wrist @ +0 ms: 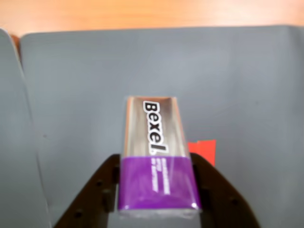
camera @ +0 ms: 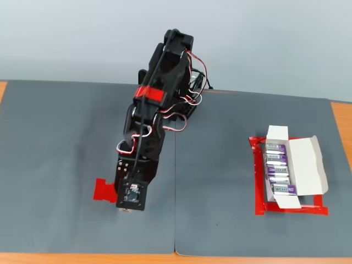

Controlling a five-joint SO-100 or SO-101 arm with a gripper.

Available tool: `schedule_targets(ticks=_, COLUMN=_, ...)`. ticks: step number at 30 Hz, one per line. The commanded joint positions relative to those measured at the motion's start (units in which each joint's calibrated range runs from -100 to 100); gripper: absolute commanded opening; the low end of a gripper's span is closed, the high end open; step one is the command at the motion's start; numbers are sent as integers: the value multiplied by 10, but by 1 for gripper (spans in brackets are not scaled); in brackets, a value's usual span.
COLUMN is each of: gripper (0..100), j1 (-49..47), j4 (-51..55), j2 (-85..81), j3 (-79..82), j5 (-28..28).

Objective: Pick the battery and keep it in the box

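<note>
Here the wide grey mat on the counter (camera: 66,165) gives the black robot arm (camera: 159,110) a flat place to work. The small white cardboard box (camera: 305,165) sits far to the right in the fixed view, flaps open, with batteries already in a row inside. The black tool (wrist: 159,190) is squeezed tight on the silver and purple battery (wrist: 154,156), lifted above the red tape patch (wrist: 203,149). Its label reads "Bexel".

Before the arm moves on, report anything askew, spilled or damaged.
Nothing stands out. The jaws grip one battery squarely, above the red tape patch. The box sits open inside its red tape frame, batteries stacked in a neat row.
</note>
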Motion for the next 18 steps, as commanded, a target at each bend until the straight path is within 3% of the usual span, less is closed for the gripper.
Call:
schedule_targets(ticks=1, gripper=11, j1=-25, j4=1, j2=-61, j3=-6, j5=-1)
schedule_targets(ticks=18, gripper=11, j1=-216, j4=1, j2=-189, j3=-12, j5=-11)
